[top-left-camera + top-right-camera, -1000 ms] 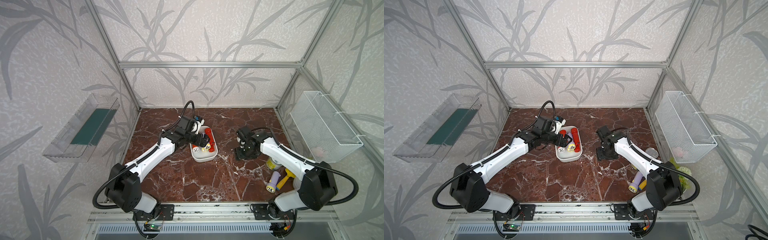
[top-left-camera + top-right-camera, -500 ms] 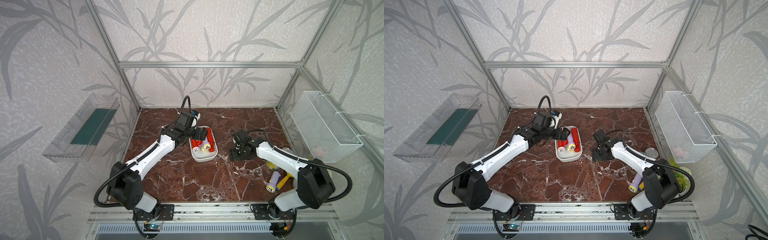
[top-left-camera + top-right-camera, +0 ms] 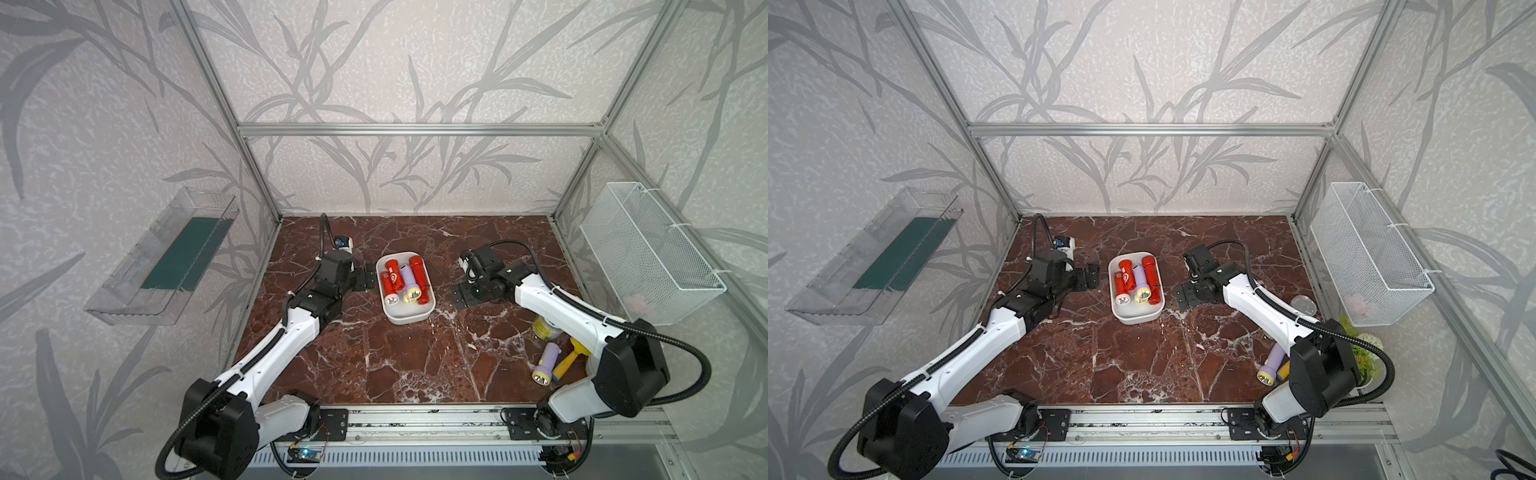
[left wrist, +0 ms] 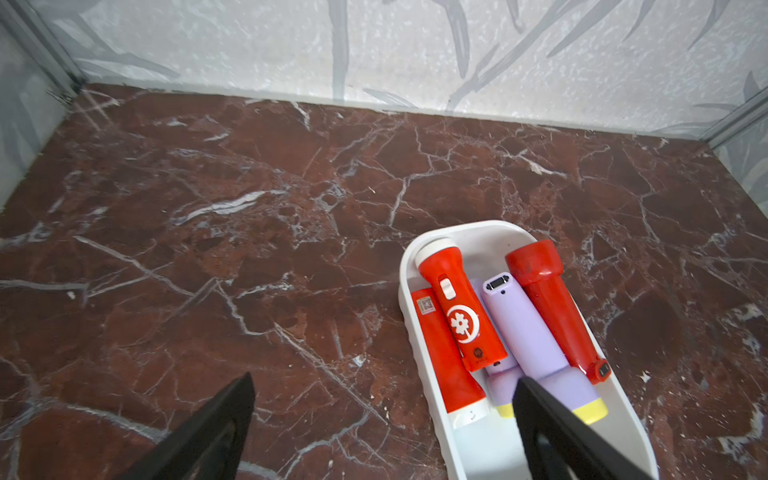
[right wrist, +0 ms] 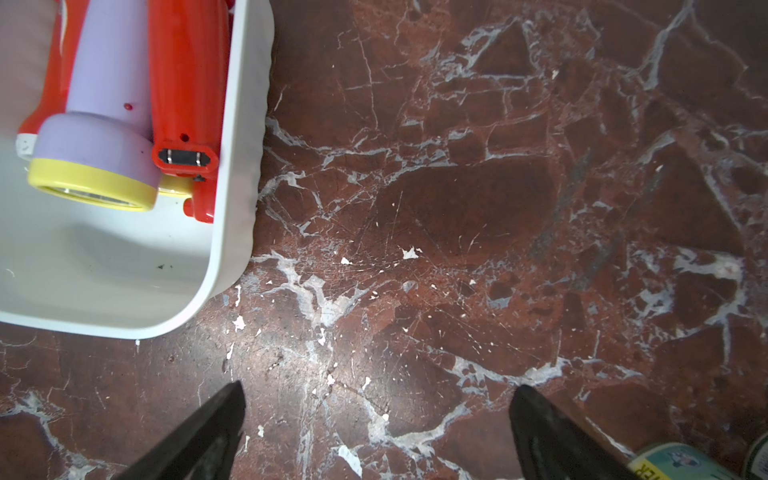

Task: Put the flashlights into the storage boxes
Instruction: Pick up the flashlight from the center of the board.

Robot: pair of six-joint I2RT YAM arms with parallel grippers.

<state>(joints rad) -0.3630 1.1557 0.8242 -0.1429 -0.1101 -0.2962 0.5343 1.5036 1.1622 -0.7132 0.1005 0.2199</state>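
Lengthwise, flashlights (image 3: 417, 272) in white tray (image 3: 409, 316), lavender lens (image 3: 411, 295) facing robot

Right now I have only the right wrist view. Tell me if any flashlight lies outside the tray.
Observer: Yes. One lavender flashlight lies on the tabletop near the right arm base, beside a yellow toy shovel.
Operator: Report the left gripper.
Observer: The left gripper is open and empty, close beside the white tray.
Operator: Count the tray's contents.
Observer: Six flashlights lie in it: four red, two lavender.
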